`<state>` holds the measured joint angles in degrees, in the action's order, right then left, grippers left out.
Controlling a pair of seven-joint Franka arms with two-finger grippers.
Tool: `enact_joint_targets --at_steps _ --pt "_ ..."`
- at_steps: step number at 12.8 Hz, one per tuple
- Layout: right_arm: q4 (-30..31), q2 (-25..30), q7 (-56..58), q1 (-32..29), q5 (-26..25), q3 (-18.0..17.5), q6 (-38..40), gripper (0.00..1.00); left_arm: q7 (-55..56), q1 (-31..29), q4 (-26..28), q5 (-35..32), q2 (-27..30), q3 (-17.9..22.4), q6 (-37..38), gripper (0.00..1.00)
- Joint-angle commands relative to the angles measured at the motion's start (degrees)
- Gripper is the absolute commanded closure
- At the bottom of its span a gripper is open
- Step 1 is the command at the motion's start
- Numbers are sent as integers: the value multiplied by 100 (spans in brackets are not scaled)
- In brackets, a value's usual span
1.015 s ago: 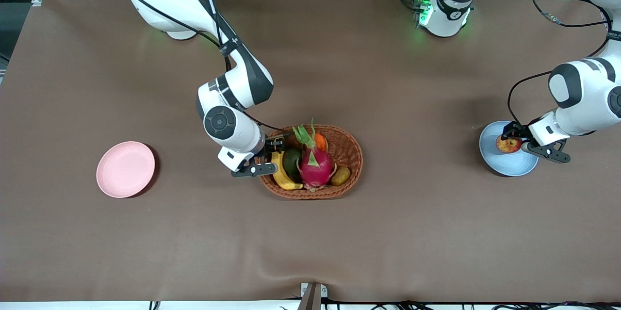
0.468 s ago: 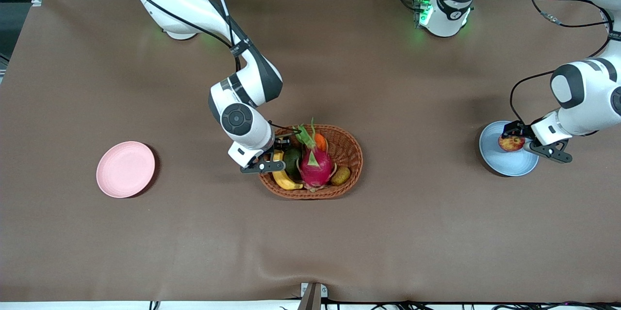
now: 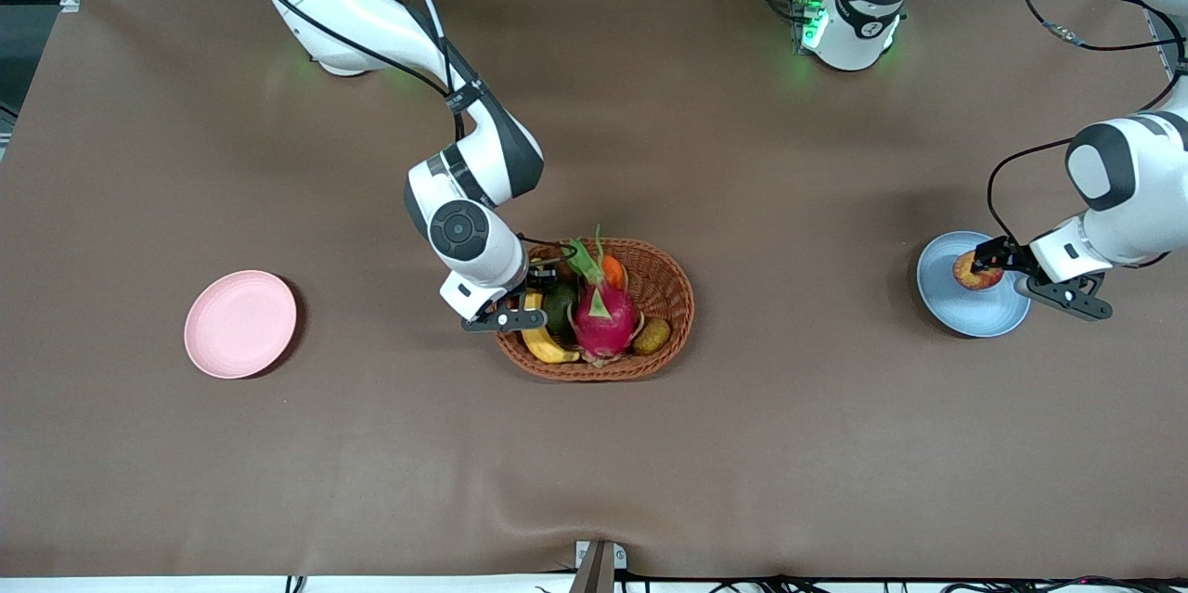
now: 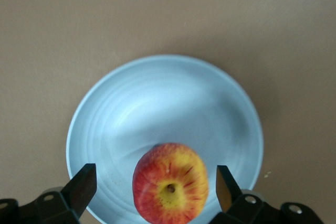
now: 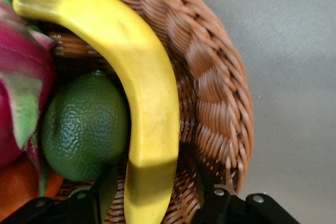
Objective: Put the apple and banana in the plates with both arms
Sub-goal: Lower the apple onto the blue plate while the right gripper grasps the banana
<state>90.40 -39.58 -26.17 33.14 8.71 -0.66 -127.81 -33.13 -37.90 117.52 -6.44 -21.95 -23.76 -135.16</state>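
On the brown tabletop [image 3: 742, 444], the small red apple with yellow patches [image 4: 170, 183] rests in the round light blue plastic plate [image 4: 157, 98] at the left arm's end, and the left gripper [image 4: 152, 187] is over it with its black fingers [image 4: 84, 184] spread wide, one on each side of the fruit and clear of it. The long curved yellow banana [image 5: 142, 103] lies in the oval woven wicker basket [image 3: 673, 282] in the middle of the tabletop, along the basket's wall toward the right arm's end, beside a dark green bumpy round fruit [image 5: 84, 127] and a pink dragon fruit [image 3: 603, 315]. The right gripper [image 5: 152, 192] is down in the basket with its fingers [image 5: 105, 187] half open on either side of the banana; whether they touch it cannot be told. The round pale pink plastic plate [image 3: 240, 324] lies well apart at the right arm's end. No readable writing shows.
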Motion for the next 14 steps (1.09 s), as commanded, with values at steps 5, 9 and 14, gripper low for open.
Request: enact_joint_targets --at_steps 5,9,14 --pt "74 -76 -169 131 -89 57 -262 61 949 20 -1011 -94 165 -524 1562 0" --pt "57 81 -134 88 -89 57 -139 83 940 20 -1152 -94 174 -629 1668 0" --pt "4 845 -90 -299 -80 83 634 83 1237 536 -1284 -77 418 -551 1940 0"
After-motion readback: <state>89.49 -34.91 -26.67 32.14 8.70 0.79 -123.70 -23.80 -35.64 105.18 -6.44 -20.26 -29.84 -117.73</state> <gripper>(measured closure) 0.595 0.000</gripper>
